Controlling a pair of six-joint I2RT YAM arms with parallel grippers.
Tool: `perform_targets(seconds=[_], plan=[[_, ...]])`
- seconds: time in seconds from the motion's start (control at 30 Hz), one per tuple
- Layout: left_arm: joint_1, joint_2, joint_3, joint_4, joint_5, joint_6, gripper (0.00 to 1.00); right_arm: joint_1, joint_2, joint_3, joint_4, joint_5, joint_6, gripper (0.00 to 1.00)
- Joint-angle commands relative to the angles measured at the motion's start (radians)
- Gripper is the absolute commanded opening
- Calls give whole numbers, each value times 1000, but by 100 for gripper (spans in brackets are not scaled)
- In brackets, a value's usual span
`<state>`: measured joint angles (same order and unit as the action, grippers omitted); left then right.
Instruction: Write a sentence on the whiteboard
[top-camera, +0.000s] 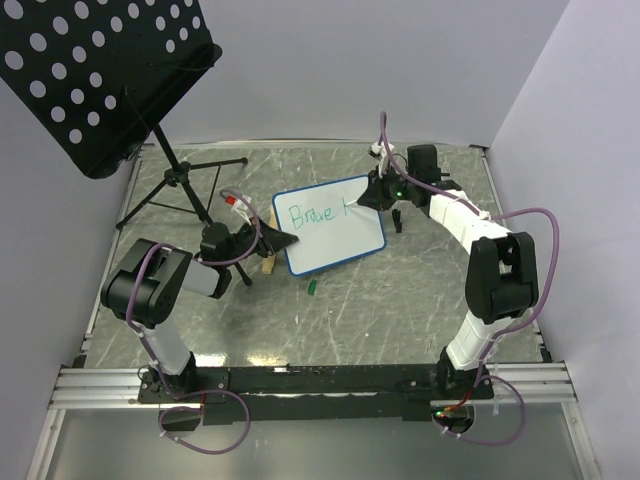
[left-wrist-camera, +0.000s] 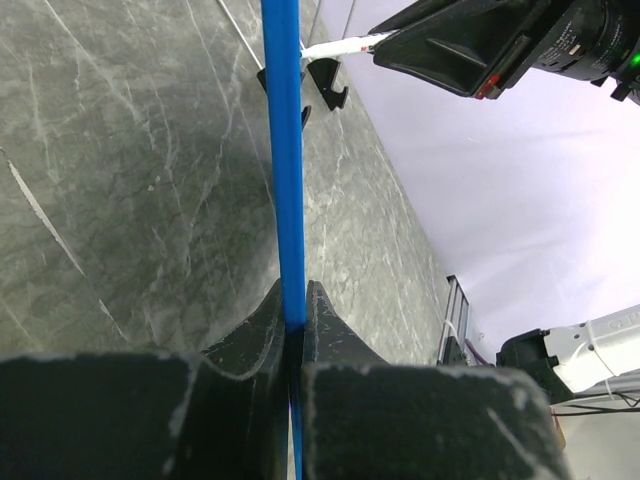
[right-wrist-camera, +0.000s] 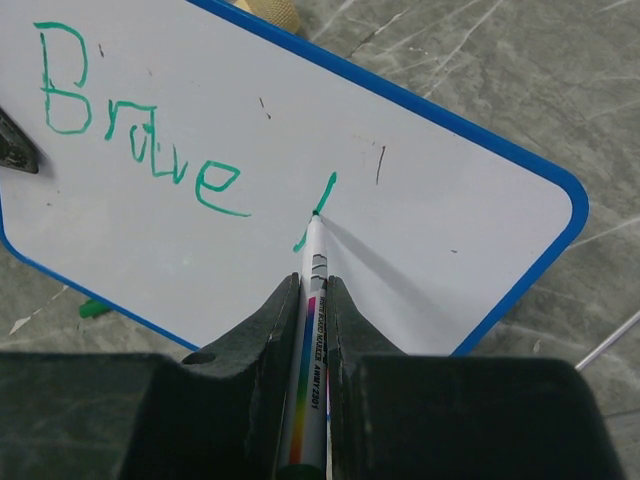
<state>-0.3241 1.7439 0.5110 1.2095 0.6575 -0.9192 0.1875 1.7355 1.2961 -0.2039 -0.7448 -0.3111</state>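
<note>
Music stand (top-camera: 95, 75) blocks the far left; bare table (top-camera: 400, 300) lies nearside of whiteboard (top-camera: 335, 235).

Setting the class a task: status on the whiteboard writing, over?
Left gripper shut on whiteboard rim. Right gripper shut on marker; sentence reads "Brave". Green piece beside board.

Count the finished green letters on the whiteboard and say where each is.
5: B, r, a, v, e, in one line from the whiteboard's left edge to its middle. A sixth stroke at the marker tip is only begun; none looks hidden.
</note>
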Motion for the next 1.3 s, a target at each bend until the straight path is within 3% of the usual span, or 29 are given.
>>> perform_targets(seconds=[0.0,0.2,0.43,0.6,1.27], plan=[[-7,-27,35,197,44,22,1,7,18,39,30,91,7,0],[-7,-30,32,193,39,26,1,-2,-4,51,58,153,18,0],[-6,-30,29,197,39,23,1,-14,-82,8,107,-10,36,0],[-7,-26,27,205,40,19,1,-11,-100,-15,87,-42,30,0],[-7,-27,26,208,36,17,1,-2,-21,0,-11,5,-17,0]])
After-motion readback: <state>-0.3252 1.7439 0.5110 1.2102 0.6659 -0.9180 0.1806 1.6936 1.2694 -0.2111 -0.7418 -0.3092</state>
